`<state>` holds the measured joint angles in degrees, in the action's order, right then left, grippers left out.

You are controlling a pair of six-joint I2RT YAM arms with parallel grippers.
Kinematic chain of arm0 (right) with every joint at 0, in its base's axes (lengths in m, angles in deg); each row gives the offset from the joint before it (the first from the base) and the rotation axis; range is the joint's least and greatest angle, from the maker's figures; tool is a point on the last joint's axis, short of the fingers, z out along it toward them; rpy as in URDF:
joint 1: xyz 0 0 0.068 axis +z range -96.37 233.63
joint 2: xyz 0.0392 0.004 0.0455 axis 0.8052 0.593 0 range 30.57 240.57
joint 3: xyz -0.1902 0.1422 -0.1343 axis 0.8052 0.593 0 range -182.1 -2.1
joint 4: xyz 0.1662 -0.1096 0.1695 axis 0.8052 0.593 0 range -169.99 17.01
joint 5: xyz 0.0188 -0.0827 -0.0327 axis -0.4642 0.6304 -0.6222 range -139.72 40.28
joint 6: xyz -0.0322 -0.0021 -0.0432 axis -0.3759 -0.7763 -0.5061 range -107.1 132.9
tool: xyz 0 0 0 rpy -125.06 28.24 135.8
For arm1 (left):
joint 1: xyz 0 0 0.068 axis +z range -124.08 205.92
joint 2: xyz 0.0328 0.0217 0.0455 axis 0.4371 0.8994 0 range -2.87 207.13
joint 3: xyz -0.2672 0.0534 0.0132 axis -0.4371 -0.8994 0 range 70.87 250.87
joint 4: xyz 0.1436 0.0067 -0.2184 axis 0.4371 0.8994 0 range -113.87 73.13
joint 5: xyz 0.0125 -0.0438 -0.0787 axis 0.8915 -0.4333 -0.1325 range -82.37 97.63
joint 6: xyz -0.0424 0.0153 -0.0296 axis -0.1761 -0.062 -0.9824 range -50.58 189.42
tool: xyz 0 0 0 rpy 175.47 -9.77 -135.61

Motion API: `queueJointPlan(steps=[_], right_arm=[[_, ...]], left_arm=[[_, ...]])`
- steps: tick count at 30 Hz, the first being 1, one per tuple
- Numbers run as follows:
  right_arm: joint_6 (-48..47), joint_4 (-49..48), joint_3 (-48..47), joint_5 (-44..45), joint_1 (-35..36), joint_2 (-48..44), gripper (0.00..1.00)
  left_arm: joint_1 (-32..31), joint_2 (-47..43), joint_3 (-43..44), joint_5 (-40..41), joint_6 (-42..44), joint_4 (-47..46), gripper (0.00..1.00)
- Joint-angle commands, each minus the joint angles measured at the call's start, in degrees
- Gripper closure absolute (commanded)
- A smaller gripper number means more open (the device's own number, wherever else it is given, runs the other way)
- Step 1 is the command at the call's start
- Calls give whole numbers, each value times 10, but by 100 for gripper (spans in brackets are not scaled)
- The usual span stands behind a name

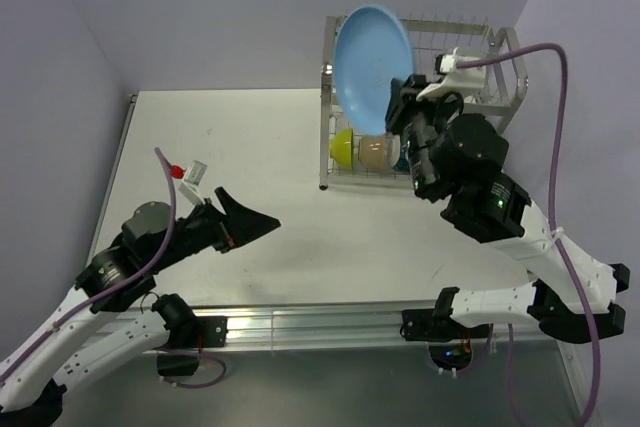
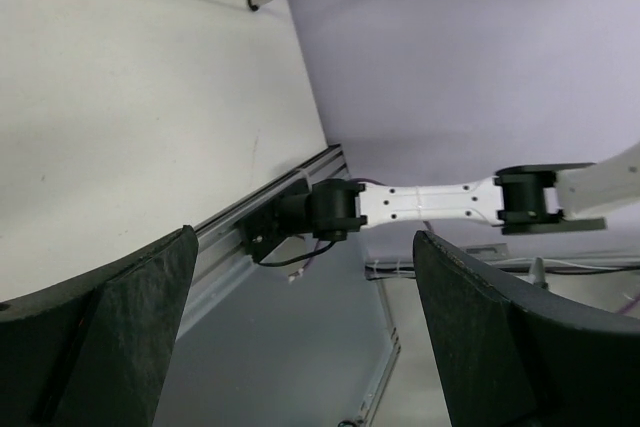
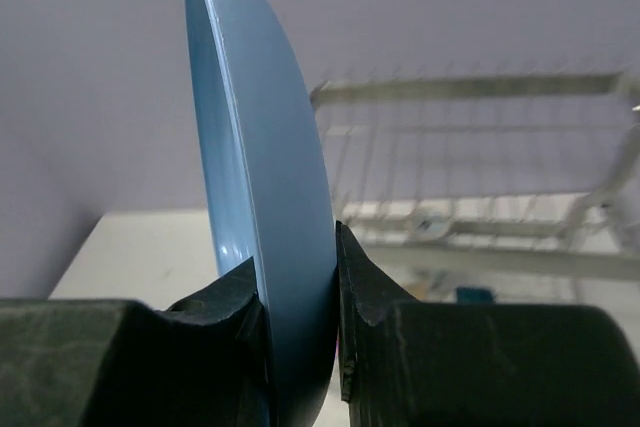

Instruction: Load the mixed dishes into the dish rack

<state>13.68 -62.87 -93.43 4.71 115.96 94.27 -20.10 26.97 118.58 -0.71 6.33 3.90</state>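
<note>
Fingers of our right gripper (image 3: 300,297) are clamping narrowly on the lower rim of the large round blue plate (image 3: 262,167), one pad on each face, and we are holding it upright on its edge. In the overhead view the plate (image 1: 373,65) is standing in the upper middle of the frame, over the left end of the dish rack (image 1: 455,29), with the right gripper (image 1: 405,112) just below and right of it. We cannot tell whether the plate is touching the wires. In the right wrist view the rack (image 3: 470,137) is showing blurred, right of and behind the plate. In the rack's lower tier, just right of centre in the overhead frame, the lime-green bowl (image 1: 343,147) and the cream bowl (image 1: 374,153) are sitting side by side. Our left gripper (image 1: 252,212) is hovering over the white table (image 1: 250,127) in the lower left of the frame, well apart from the rack. Its fingers (image 2: 130,327) are standing wide apart and gripping nothing.
</note>
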Motion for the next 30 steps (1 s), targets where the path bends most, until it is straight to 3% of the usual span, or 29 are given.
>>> queueJointPlan(steps=[1,8,15,22,30], right_arm=[[-183,-211,-47,96,-55,26,100],[-250,-248,-147,94,-180,138,100],[-293,-246,-193,60,-261,215,100],[-221,-107,-277,-44,-353,261,100],[-185,-37,-335,-102,-419,314,100]], left_arm=[[-3,37,1,-17,27,-15,4],[-3,70,-37,-23,21,-54,3],[-3,72,-49,-19,19,-55,3],[-3,86,-34,-19,41,-26,2],[-2,128,-27,-34,60,-41,1]])
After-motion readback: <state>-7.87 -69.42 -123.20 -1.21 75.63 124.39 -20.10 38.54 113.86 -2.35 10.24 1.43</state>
